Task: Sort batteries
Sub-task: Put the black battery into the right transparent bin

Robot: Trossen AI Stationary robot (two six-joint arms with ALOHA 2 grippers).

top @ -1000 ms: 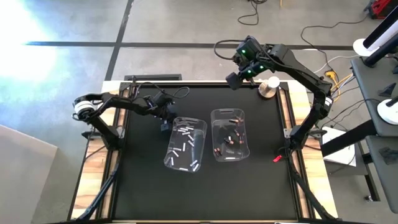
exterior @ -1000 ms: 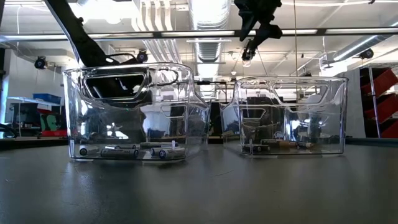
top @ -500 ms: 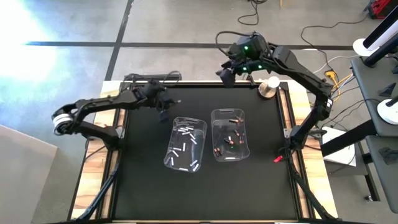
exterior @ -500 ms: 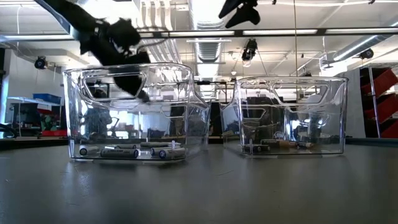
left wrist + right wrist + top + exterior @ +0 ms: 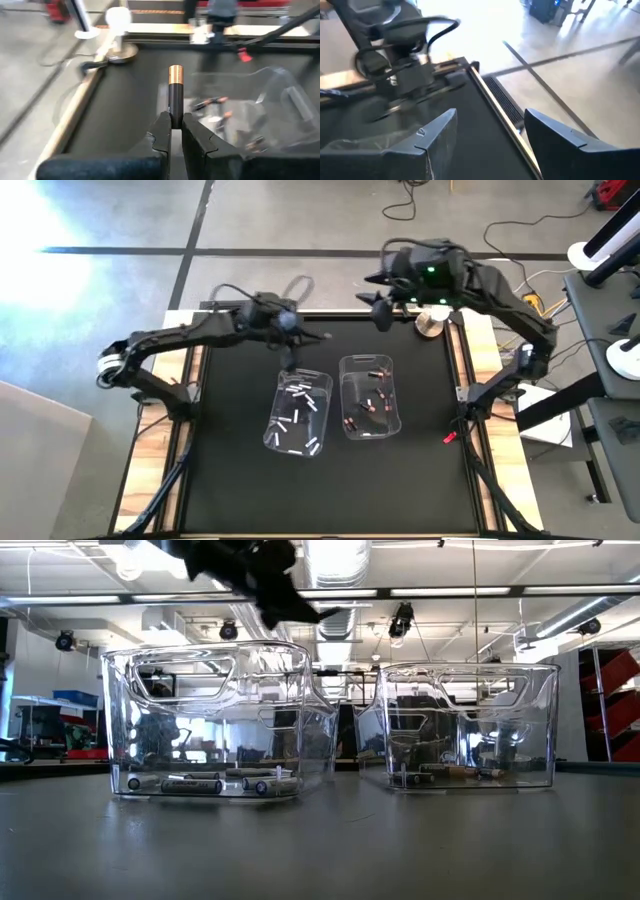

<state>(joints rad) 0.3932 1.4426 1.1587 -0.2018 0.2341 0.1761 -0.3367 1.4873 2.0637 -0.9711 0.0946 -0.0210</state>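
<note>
While the black surface point(image 5: 230, 470) spreads under both arms, two clear bins sit side by side near its middle. Of these, the left bin point(image 5: 298, 411) holds the white batteries point(image 5: 300, 406) scattered flat on its floor, and the right bin point(image 5: 368, 396) holds the dark batteries point(image 5: 372, 406) with copper ends, also lying flat. At table height the same two bins stand apart with a narrow gap between them, batteries along their bottoms.

Reaching from the left edge, the left arm ends in the left claw point(image 5: 292, 342), raised above the far rim of the left bin. Its fingers point(image 5: 162, 134) are nearly closed and pinch one dark battery point(image 5: 175, 95) by its lower end; the battery stands up between them, copper cap outward.

Over the far right part of the surface, the right claw point(image 5: 383, 311) hangs high beyond the right bin, fingers point(image 5: 437, 137) spread wide with nothing between them.

A small round base point(image 5: 432, 323) stands at the far right corner.
</note>
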